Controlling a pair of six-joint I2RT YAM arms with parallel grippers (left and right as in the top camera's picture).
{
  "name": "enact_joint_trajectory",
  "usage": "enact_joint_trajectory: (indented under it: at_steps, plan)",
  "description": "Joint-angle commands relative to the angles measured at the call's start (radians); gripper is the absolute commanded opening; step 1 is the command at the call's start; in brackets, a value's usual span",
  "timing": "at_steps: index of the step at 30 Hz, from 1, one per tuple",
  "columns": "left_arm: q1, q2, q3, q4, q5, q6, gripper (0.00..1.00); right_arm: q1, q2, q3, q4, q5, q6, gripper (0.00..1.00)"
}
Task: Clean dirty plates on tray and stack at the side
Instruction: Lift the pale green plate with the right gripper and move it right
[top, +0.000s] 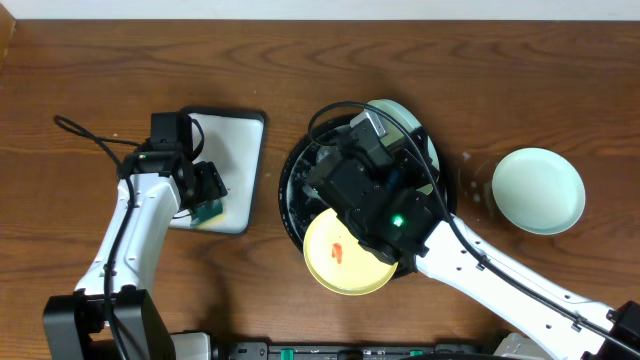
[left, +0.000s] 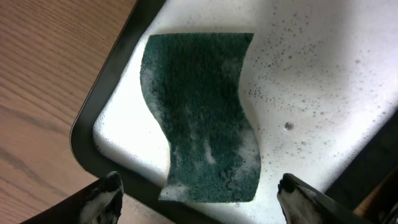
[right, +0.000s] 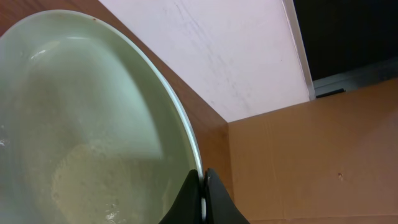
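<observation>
My left pincer (left: 199, 198) hangs with its fingers apart over the green sponge (left: 202, 118) in the foamy white dish (left: 323, 74). On the black tray (top: 292, 190), the yellow plate (top: 345, 255) (red smear showing) sits at the near rim. My right pincer (right: 203, 186) is clamped on a mint plate (right: 81, 124) at the tray's far side. A second mint plate (top: 540, 190) rests on the tabletop (top: 100, 60) further right.

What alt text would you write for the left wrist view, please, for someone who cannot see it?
A dark green scouring sponge lies flat in the foamy white, black-rimmed dish. The left gripper hangs open over its near end, fingertips flecked with foam; wood-grain tabletop shows at left.
</observation>
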Motion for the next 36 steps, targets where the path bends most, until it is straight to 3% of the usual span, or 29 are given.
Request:
enact_joint_trajectory:
  at_steps: [1,15,18,24,36]
  plan:
    - [0.004,0.004,0.002,-0.003,0.002,-0.002,0.81,0.009,-0.019,0.019,0.003,0.047,-0.006,0.01]
    - [0.004,0.004,0.002,-0.003,0.002,-0.002,0.81,0.007,-0.019,0.019,0.004,0.034,0.001,0.01]
    - [0.004,0.004,0.002,-0.003,0.002,-0.002,0.81,-0.010,-0.019,0.019,-0.030,-0.031,0.095,0.01]
    - [0.004,0.004,0.002,-0.003,0.002,-0.002,0.81,-0.203,-0.019,0.019,-0.135,-0.463,0.414,0.01]
    - [0.004,0.004,0.002,-0.003,0.002,-0.002,0.81,-0.853,-0.077,0.017,-0.132,-1.246,0.456,0.01]
